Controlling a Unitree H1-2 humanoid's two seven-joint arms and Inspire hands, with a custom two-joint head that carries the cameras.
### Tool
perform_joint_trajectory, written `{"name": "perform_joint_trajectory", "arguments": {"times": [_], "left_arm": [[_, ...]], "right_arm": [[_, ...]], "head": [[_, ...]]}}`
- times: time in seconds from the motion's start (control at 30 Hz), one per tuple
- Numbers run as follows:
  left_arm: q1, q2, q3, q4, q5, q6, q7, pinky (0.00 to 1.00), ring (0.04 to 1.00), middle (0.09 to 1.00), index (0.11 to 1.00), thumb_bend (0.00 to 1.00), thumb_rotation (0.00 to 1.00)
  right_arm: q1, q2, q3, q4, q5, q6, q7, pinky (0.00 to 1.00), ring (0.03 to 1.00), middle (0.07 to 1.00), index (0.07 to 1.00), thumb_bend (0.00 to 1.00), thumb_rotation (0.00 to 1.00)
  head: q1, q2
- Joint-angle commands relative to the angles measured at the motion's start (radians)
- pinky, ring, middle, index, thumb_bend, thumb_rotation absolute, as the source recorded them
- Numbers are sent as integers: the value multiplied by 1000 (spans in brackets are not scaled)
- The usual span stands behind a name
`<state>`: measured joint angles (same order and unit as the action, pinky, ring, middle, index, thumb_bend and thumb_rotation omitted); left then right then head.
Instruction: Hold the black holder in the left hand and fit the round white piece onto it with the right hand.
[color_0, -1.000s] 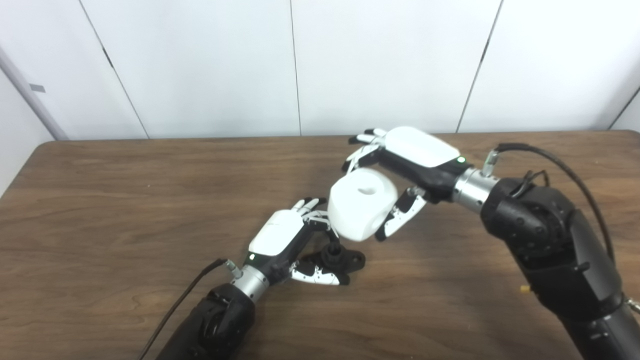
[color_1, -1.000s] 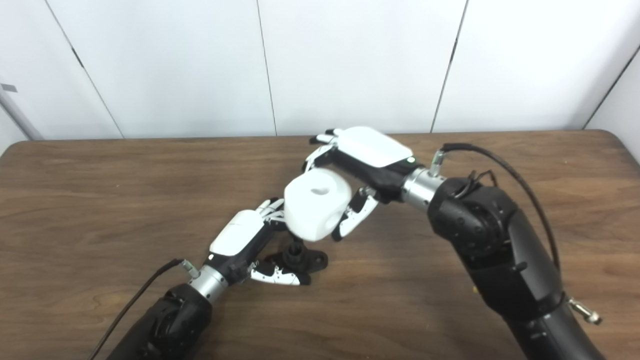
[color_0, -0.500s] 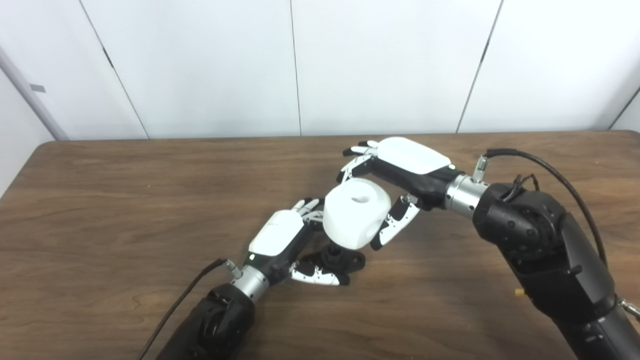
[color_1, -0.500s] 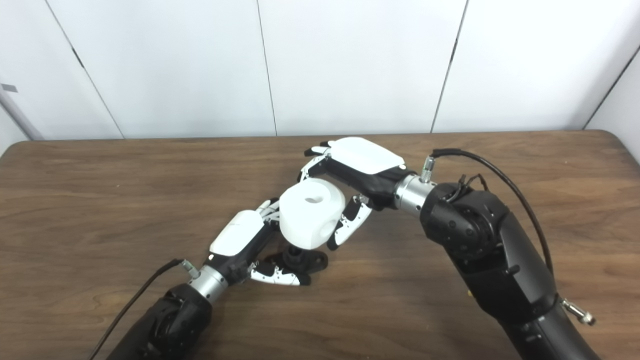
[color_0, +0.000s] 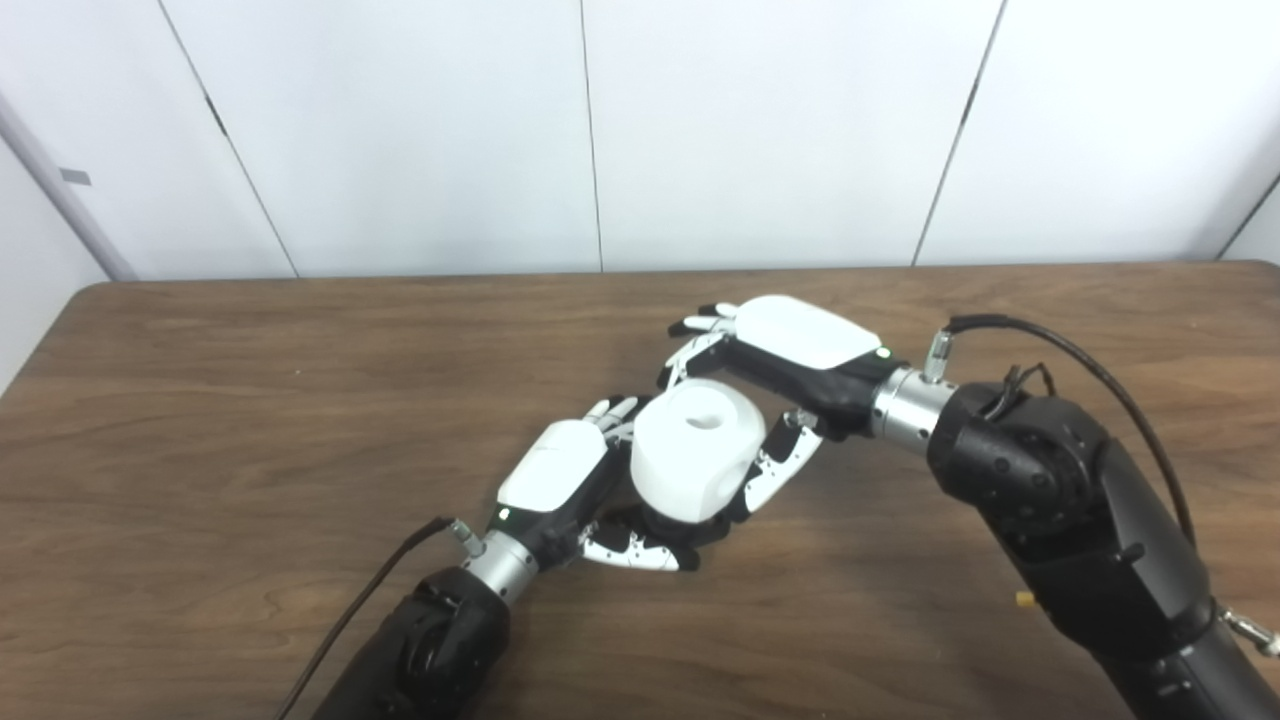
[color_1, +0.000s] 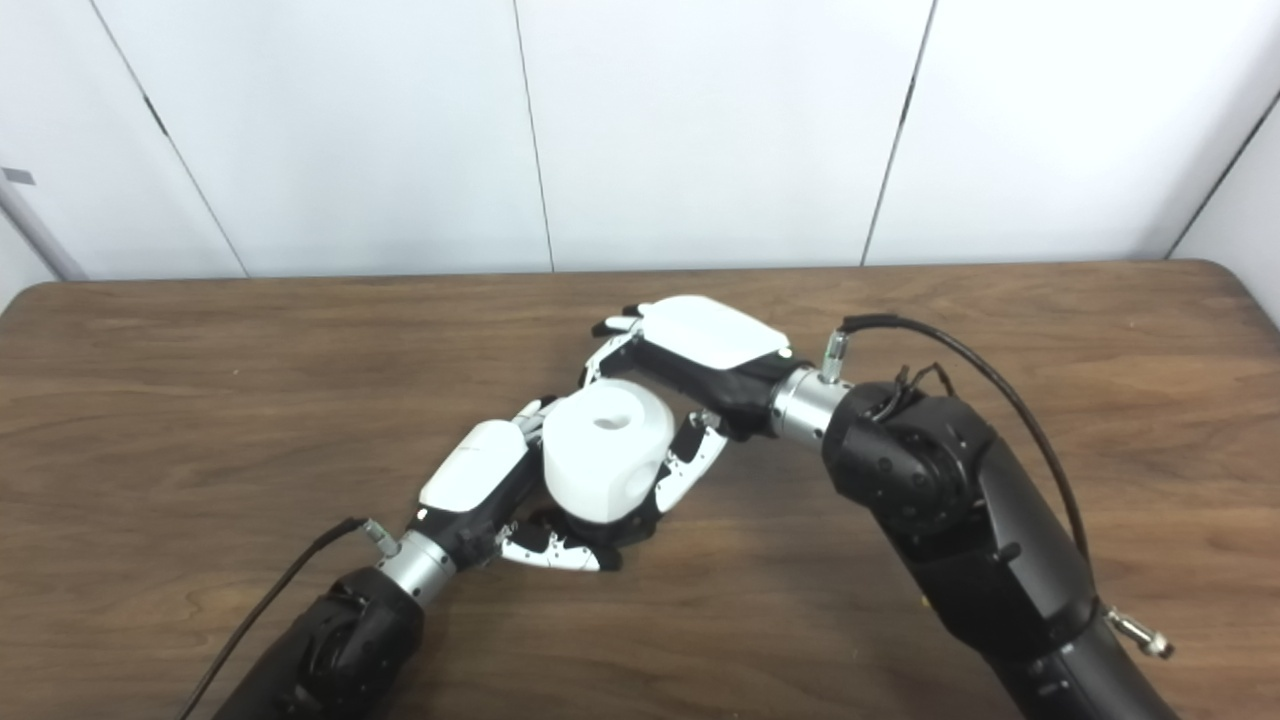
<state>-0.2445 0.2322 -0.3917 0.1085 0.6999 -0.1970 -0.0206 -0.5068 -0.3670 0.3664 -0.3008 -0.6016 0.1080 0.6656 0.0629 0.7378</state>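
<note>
Right hand (color_0: 790, 350) grips round white piece (color_0: 692, 462) atop black holder (color_0: 690, 534), which left hand (color_0: 560, 480) pinches on table (color_0: 200, 400); no legible markings.

Centre: the white piece (color_0: 693, 462) sits low over the black holder (color_0: 700, 533), boxed in by the left robot hand (color_0: 570, 480) at 9 o'clock and the right robot hand (color_0: 790, 365) from 12 to 3 o'clock.
Open ways: bare counter (color_0: 250, 400) at 10 o'clock, and at 6 o'clock between the arms.
</note>
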Motion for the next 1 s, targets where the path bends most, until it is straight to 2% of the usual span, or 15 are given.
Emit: {"name": "perform_joint_trajectory", "arguments": {"times": [0.0, 0.17, 0.4, 0.77, 0.97], "left_arm": [[-13, 1, 2, -14, 9, -4, 0, 1000, 969, 807, 482, 524, 53], [-13, 0, 2, -20, 13, -1, 0, 1000, 968, 808, 482, 524, 54], [-12, -3, 1, -29, 15, 10, -6, 1000, 969, 808, 482, 524, 54], [-10, -9, -1, -38, 16, 25, -12, 1000, 966, 806, 482, 524, 55], [-9, -10, -2, -37, 15, 19, -10, 1000, 966, 809, 482, 524, 55]], "right_arm": [[-31, 2, -7, -7, -2, -27, -34, 1000, 931, 767, 482, 516, 143], [-26, 7, 3, -7, -8, -16, -24, 1000, 940, 773, 482, 515, 142], [-18, 7, 16, 13, -24, -41, -39, 1000, 936, 767, 482, 518, 139], [-10, -3, 18, 58, -51, -142, -99, 1000, 938, 756, 482, 519, 136], [-9, 0, 16, 66, -58, -170, -119, 1000, 945, 757, 482, 519, 134]], "head": [[2, 1], [2, 4], [7, 8], [7, 6], [13, 0]]}}
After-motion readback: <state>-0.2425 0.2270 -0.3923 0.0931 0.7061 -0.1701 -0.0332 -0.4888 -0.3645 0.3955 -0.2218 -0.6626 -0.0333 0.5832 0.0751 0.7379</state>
